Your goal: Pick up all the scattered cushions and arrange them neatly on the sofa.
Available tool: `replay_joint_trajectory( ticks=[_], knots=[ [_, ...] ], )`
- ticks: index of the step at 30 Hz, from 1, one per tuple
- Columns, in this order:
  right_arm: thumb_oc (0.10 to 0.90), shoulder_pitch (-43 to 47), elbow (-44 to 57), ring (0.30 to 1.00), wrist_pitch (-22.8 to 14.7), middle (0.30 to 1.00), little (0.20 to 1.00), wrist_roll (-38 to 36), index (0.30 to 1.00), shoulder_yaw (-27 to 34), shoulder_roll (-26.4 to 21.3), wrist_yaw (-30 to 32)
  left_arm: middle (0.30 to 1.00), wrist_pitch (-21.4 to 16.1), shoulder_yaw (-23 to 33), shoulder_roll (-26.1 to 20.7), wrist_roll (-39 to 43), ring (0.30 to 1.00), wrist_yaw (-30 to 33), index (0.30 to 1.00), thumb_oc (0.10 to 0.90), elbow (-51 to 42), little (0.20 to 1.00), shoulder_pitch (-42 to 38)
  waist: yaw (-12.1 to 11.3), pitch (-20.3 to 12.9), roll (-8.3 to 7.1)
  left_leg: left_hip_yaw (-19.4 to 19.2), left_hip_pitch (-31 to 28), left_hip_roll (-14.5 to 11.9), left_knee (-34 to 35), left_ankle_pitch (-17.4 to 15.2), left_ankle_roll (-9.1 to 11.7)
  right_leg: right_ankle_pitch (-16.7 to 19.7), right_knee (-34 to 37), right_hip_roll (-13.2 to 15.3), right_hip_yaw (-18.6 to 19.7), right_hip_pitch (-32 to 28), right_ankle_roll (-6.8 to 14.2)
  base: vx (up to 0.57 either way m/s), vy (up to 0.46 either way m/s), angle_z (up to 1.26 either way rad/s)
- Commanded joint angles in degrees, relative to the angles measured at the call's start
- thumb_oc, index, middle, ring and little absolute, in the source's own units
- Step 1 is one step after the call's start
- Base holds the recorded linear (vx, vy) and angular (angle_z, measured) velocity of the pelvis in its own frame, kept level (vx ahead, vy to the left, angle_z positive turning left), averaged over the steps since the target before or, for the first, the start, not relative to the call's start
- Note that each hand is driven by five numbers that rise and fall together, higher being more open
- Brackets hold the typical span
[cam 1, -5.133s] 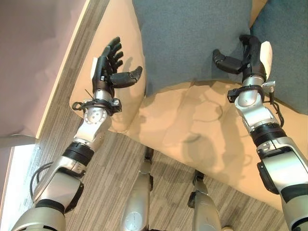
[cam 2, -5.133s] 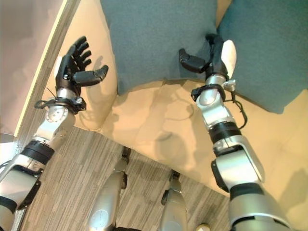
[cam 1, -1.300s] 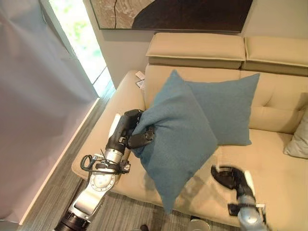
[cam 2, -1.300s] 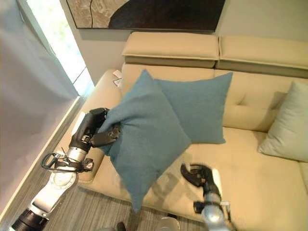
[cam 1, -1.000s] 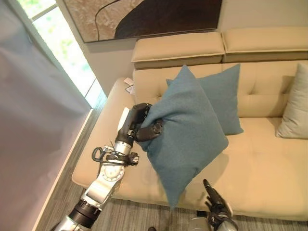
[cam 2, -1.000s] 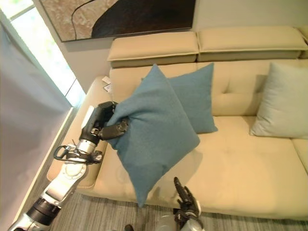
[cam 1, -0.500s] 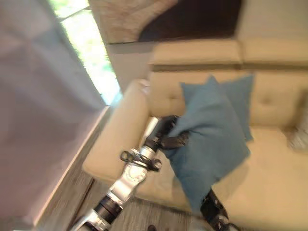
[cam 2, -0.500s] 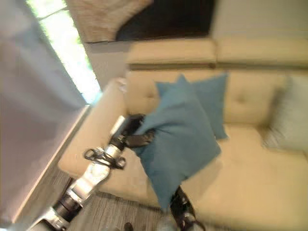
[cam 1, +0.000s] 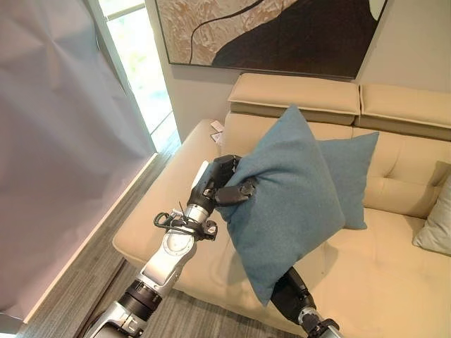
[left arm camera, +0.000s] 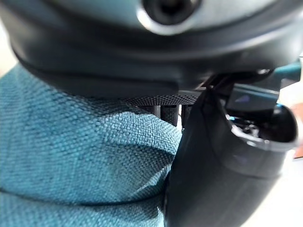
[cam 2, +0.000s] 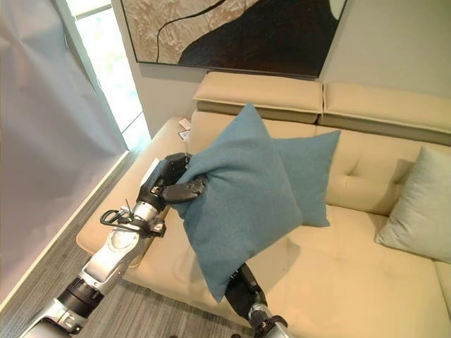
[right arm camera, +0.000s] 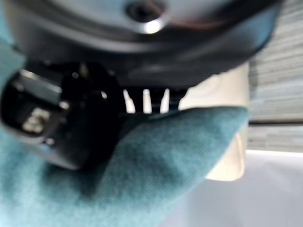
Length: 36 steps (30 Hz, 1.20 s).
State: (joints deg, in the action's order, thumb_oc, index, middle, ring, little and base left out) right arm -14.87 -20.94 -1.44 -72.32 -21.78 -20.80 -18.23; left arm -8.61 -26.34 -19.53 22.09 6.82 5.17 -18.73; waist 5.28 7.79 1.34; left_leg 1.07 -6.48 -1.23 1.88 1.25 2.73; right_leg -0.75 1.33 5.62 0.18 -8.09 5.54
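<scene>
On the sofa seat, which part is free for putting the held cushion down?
Free: the seat between the leaning teal cushion and the pale cushion. Crowded: the window end, where left hand grips the held cushion.

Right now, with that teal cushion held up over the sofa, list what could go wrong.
1. The teal cushion hangs by one side corner in the left hand, its lower edge against the open right hand; it may slip or swing.
2. It overlaps the second teal cushion leaning on the backrest, so setting it down could knock that one askew.
3. It hangs over the sofa's front edge; dropped, it may fall to the floor.
</scene>
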Motion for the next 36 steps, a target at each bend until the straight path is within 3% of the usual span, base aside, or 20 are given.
replay_joint_trajectory(
  ticks=[1,8,22,31,36],
  knots=[
    [0.800,2.6,11.0,0.900,-1.5,0.900,0.900,0.5,0.900,1.9,0.7,-8.3,0.300,-10.1,-0.4,7.5,4.8,0.300,-3.4,0.300,0.400,-5.2,0.300,-13.2,0.6,-6.3,0.48,-2.9,1.0,2.3,-4.3,-6.3,-0.2,-4.1,-4.5,-2.6,-1.1,3.3,0.9,0.00,0.000,0.00],
    [0.800,1.5,9.6,0.900,0.9,0.900,0.900,-0.5,0.900,3.2,0.1,-10.3,0.300,-9.5,1.3,7.2,5.2,0.300,-3.9,0.300,0.400,-3.7,0.300,-13.4,1.1,-6.7,0.69,-3.1,0.4,2.1,-3.8,-6.2,0.1,-3.9,-3.9,-2.7,-1.0,3.1,0.8,0.00,-0.033,-0.02],
    [0.800,-0.6,23.2,0.900,6.5,0.900,0.900,0.3,0.900,-0.6,-7.5,-15.9,0.300,-8.6,2.6,9.6,12.9,0.300,-4.4,0.300,0.400,3.1,0.300,-16.1,3.1,-6.1,2.25,-4.4,-0.5,1.7,-1.6,-5.1,0.3,-3.4,-3.4,-2.7,-0.1,3.4,1.1,-0.01,0.002,-0.01],
    [0.800,4.0,30.7,0.900,4.5,0.900,0.900,-1.5,0.900,-0.4,-6.6,-16.2,0.300,-7.9,2.0,11.0,16.4,0.300,-4.3,0.300,0.400,4.0,0.300,-15.1,3.6,-5.7,3.33,-5.1,-0.6,2.1,-1.2,-5.0,-0.1,-3.2,-3.9,-2.5,0.8,4.2,1.3,-0.01,0.012,-0.07],
    [0.800,10.2,35.8,0.900,-0.2,0.900,0.900,-1.9,0.900,1.9,-3.1,-13.9,0.300,-7.2,1.2,11.8,19.4,0.300,-3.5,0.300,0.400,4.2,0.300,-13.4,3.7,-5.8,4.15,-5.3,-0.7,2.3,-0.9,-5.0,-0.6,-3.1,-4.0,-2.4,1.1,4.6,1.3,0.00,0.000,0.00]
  ],
)
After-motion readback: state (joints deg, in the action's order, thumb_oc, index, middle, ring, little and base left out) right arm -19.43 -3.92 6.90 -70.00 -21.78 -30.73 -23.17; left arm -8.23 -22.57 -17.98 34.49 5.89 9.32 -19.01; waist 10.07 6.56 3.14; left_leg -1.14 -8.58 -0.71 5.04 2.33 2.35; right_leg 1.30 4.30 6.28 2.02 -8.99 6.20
